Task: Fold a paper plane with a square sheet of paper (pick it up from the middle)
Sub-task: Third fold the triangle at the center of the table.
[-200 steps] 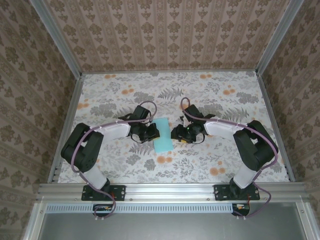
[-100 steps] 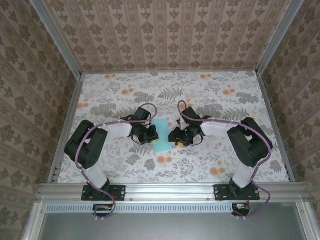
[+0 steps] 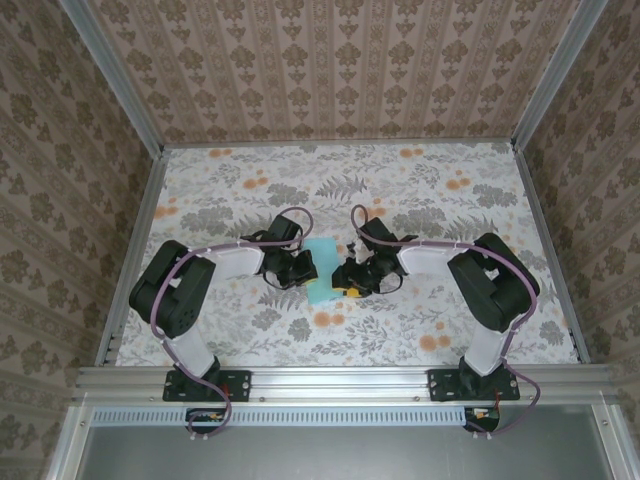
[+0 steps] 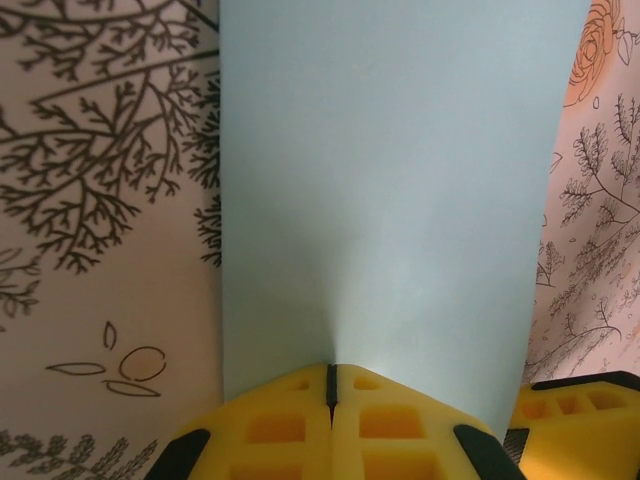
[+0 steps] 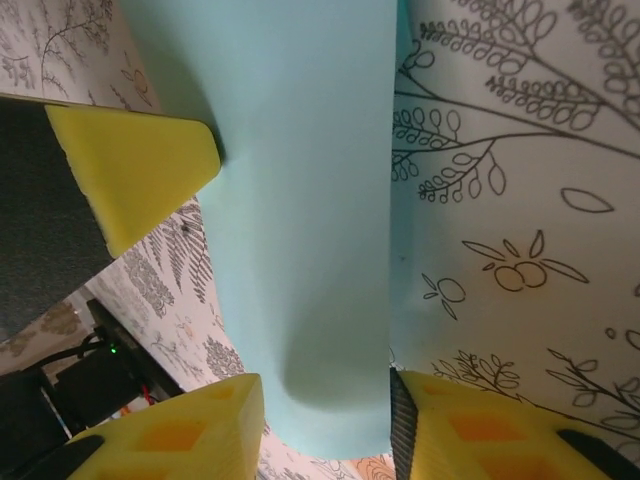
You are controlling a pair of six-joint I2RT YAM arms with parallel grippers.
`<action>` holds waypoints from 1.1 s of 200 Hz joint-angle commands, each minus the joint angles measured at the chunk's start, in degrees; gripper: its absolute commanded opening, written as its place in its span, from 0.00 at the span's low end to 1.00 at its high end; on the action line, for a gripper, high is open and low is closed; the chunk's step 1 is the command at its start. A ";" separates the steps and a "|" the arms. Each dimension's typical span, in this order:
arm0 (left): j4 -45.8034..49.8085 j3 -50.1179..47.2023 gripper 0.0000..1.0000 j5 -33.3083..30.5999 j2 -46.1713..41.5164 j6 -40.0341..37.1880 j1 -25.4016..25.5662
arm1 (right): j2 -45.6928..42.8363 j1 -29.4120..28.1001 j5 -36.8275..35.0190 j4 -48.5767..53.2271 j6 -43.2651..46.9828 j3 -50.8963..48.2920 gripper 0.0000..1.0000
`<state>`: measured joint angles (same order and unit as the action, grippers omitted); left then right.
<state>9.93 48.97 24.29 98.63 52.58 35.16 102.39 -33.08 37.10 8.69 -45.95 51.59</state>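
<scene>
The square sheet of paper (image 3: pixel 322 248), light turquoise, lies at the middle of the floral table between my two grippers. My left gripper (image 3: pixel 303 270) is shut on the sheet's left edge. In the left wrist view its yellow fingertips (image 4: pixel 331 382) meet on the paper (image 4: pixel 400 180), which rises away from them. My right gripper (image 3: pixel 343 278) is open at the sheet's right edge. In the right wrist view the paper (image 5: pixel 300 200) bulges between its two yellow fingers (image 5: pixel 190 430), and the left gripper's yellow finger (image 5: pixel 130 170) shows across the sheet. No dart shape is formed.
The floral tabletop (image 3: pixel 420 190) spreads around the sheet. Patterned walls with aluminium rails (image 3: pixel 150 220) fence the table on the left, right and back. Both arm bases (image 3: pixel 200 380) sit on the front rail.
My right gripper has slid left up to the sheet's right edge, and the paper now sits between its fingers. The sheet looks about as wide as before from above. The left gripper has barely moved.
</scene>
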 commanded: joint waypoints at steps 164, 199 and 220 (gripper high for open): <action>2.50 -1.78 0.01 -1.54 0.35 1.12 0.09 | -6.08 2.06 1.15 -19.50 -12.29 -11.46 0.35; 2.55 -1.27 0.01 -1.12 0.19 1.05 0.09 | -5.29 1.73 2.07 -18.49 -13.18 -11.50 0.30; 2.71 -0.49 0.01 -0.62 -0.71 0.86 0.09 | -4.65 1.61 1.48 -15.73 -14.11 -11.30 0.24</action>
<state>9.76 48.77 24.32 98.43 52.95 35.16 96.95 -31.14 38.17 -10.09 -58.43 40.60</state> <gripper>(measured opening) 0.044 0.269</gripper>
